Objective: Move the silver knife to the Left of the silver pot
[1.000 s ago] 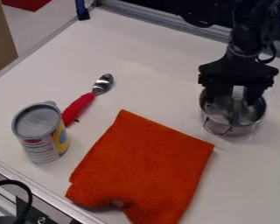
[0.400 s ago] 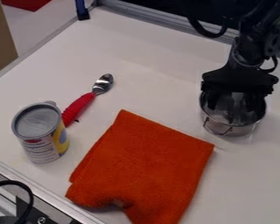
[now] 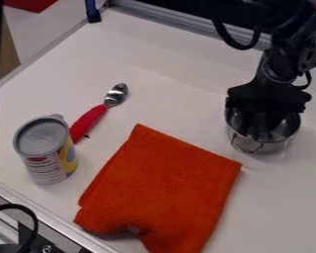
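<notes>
The black gripper (image 3: 266, 106) hangs over and dips into the round silver metal pot (image 3: 265, 147); its opening and any grasp cannot be told. On the white tabletop (image 3: 174, 84), a folded orange cloth (image 3: 167, 183) lies below-left of the pot in view; farther left are a red-handled metal spoon (image 3: 89, 121) and a grey-lidded can (image 3: 45, 153). A metal rail (image 3: 171, 21) runs beyond the pot.

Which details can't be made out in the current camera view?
- Knife: whether it is in the pot or held; the gripper covers much of the pot's inside.
- Spoon: handle end, behind the can.
- Can: smallest print, too small.
- Cable: cut off by the left edge.
</notes>
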Controlling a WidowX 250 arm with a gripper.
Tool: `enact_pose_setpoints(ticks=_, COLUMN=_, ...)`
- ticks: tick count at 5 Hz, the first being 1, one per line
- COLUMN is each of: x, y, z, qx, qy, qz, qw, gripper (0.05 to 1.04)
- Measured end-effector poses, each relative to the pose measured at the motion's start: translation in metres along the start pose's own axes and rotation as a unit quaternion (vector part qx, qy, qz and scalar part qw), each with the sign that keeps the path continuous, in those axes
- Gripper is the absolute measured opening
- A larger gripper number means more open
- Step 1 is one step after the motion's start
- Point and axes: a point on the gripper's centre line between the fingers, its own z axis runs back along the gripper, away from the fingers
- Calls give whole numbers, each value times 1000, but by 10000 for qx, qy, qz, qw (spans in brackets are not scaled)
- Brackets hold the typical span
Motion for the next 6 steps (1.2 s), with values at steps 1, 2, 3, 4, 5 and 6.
enact_pose_setpoints(ticks=1, x=6, y=-3, z=2, qx=13, qy=-85, qz=128, qw=9999, gripper=217)
enact_pose_setpoints(ticks=2, x=7, y=0, z=2, qx=11, qy=-16, qz=232, qw=9997, gripper=194)
enact_pose_setpoints(ticks=3, x=12, y=5, z=6, qx=70, qy=157, qz=402, qw=9990, gripper=194)
enact_pose_setpoints(ticks=4, x=23, y=11, z=20, qx=-56, qy=314, qz=588, qw=9978, gripper=194)
enact_pose_setpoints(ticks=5, x=45, y=28, z=41, qx=-293, qy=271, qz=1074, qw=9934, gripper=193)
enact_pose_setpoints(ticks=6, x=77, y=59, z=47, qx=-249, qy=237, qz=2037, qw=9784, gripper=193)
